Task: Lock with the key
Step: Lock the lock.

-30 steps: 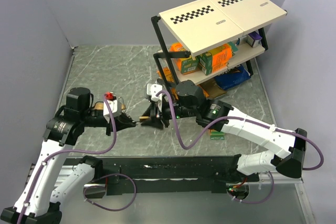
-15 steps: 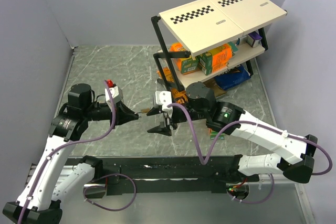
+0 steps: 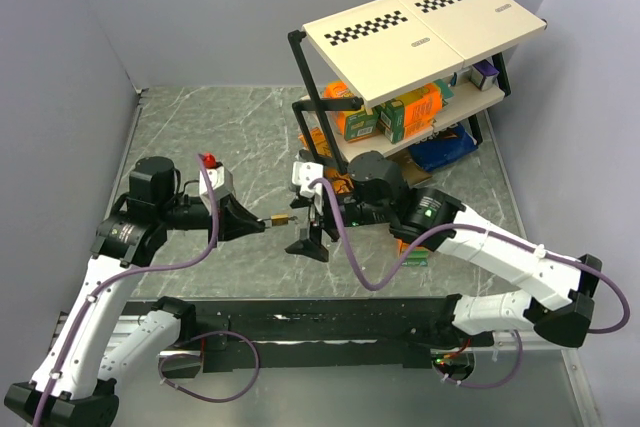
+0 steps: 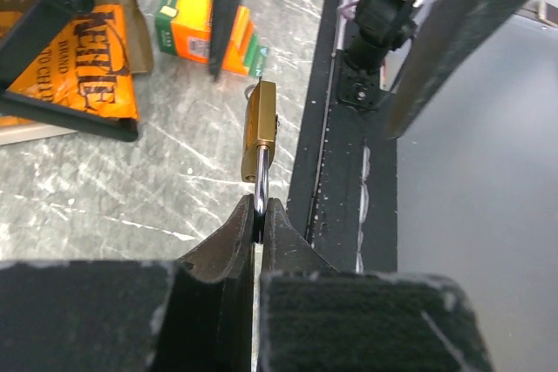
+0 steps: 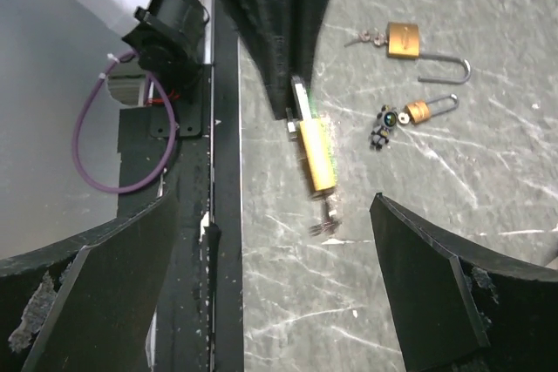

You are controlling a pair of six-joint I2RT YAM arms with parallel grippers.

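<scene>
My left gripper (image 4: 259, 211) is shut on the steel shackle of a brass padlock (image 4: 260, 124), holding it out level above the table. In the top view the padlock (image 3: 281, 219) points toward my right gripper (image 3: 308, 230). A key (image 5: 327, 219) sticks out of the padlock's (image 5: 316, 156) free end and looks blurred. My right gripper (image 5: 270, 276) stands wide open just beyond the key, its fingers (image 5: 427, 276) apart on either side and touching nothing.
Two more padlocks lie on the table: a larger one (image 5: 405, 41) with an open shackle and a small one (image 5: 418, 111) with a charm. An orange box (image 4: 209, 28) and snack bag (image 4: 87, 76) lie near the shelf (image 3: 420, 32). The black front rail (image 3: 330, 327) runs close below.
My right gripper was partly open at the padlock's end; it has opened wide and drawn back a little. The left gripper keeps its grip on the shackle.
</scene>
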